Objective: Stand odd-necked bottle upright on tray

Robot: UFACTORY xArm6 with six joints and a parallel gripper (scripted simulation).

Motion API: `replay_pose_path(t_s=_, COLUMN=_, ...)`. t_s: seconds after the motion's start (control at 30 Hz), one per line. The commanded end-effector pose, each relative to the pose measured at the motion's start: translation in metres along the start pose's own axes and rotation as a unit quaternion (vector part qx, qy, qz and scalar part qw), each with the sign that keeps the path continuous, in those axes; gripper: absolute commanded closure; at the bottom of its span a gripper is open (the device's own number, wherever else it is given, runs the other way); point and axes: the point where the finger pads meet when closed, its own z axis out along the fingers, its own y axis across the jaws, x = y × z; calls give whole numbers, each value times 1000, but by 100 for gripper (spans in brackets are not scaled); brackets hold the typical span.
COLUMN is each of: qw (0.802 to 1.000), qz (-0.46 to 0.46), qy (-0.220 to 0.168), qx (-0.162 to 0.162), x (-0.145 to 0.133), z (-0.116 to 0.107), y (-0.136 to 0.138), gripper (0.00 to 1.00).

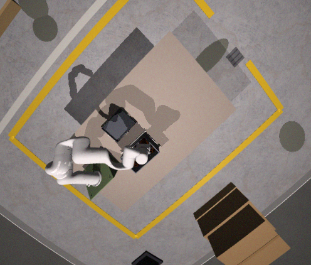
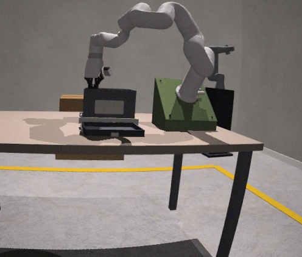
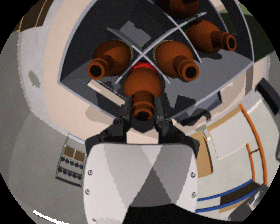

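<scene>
We see our claw (image 3: 143,111) clamped partway closed on the neck of a brown bottle (image 3: 143,87), one dark finger pressed to each side just below the mouth. This bottle is glossy amber-brown with a rounded shoulder and a lipped mouth, and a red patch shows just behind its shoulder. It stands in the dark crate (image 3: 84,36), in the cell directly under the claw. Just beyond it, four more brown bottles (image 3: 180,59) stand in their own cells, parted by pale dividers (image 3: 151,46). From the exterior view, our claw (image 2: 94,81) points straight down at the crate (image 2: 109,103) top rim. In front of the crate, touching or just beside it, lies the shallow dark tray (image 2: 112,130) on the tan table (image 2: 16,131). Behind and to the side of the claw, our arm rises from a green wedge base (image 2: 162,106).
</scene>
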Motion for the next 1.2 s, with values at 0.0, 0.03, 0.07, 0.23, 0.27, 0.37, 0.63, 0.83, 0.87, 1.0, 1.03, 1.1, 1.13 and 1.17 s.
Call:
replay_pose_path(t_s=0.0, qw=1000, qz=-1, qy=-1, qx=2, x=-1, z=-6, y=-1, gripper=100)
replay_pose_path(t_s=0.03, qw=1000, qz=-1, qy=-1, qx=2, x=-1, z=-8, y=-1, gripper=100)
replay_pose_path(t_s=0.07, qw=1000, qz=-1, qy=-1, qx=2, x=-1, z=-9, y=-1, gripper=100)
replay_pose_path(t_s=0.23, qw=1000, qz=-1, qy=-1, qx=2, x=-2, z=-12, y=-1, gripper=100)
replay_pose_path(t_s=0.27, qw=1000, qz=-1, qy=-1, qx=2, x=-2, z=-12, y=-1, gripper=100)
replay_pose_path(t_s=0.37, qw=1000, qz=-1, qy=-1, qx=2, x=-2, z=-15, y=-1, gripper=100)
replay_pose_path(t_s=0.63, qw=1000, qz=-1, qy=-1, qx=2, x=-2, z=-19, y=-1, gripper=100)
replay_pose_path(t_s=0.83, qw=1000, qz=-1, qy=-1, qx=2, x=-2, z=-19, y=-1, gripper=100)
replay_pose_path(t_s=0.87, qw=1000, qz=-1, qy=-1, qx=2, x=-2, z=-19, y=-1, gripper=100)
replay_pose_path(t_s=1.0, qw=1000, qz=-1, qy=-1, qx=2, x=-2, z=-19, y=-1, gripper=100)
replay_pose_path(t_s=1.03, qw=1000, qz=-1, qy=-1, qx=2, x=-2, z=-19, y=-1, gripper=100)
replay_pose_path(t_s=1.1, qw=1000, qz=-1, qy=-1, qx=2, x=-2, z=-19, y=-1, gripper=100)
replay_pose_path(t_s=1.13, qw=1000, qz=-1, qy=-1, qx=2, x=-2, z=-19, y=-1, gripper=100)
replay_pose_path(t_s=1.17, qw=1000, qz=-1, qy=-1, qx=2, x=-2, z=-19, y=-1, gripper=100)
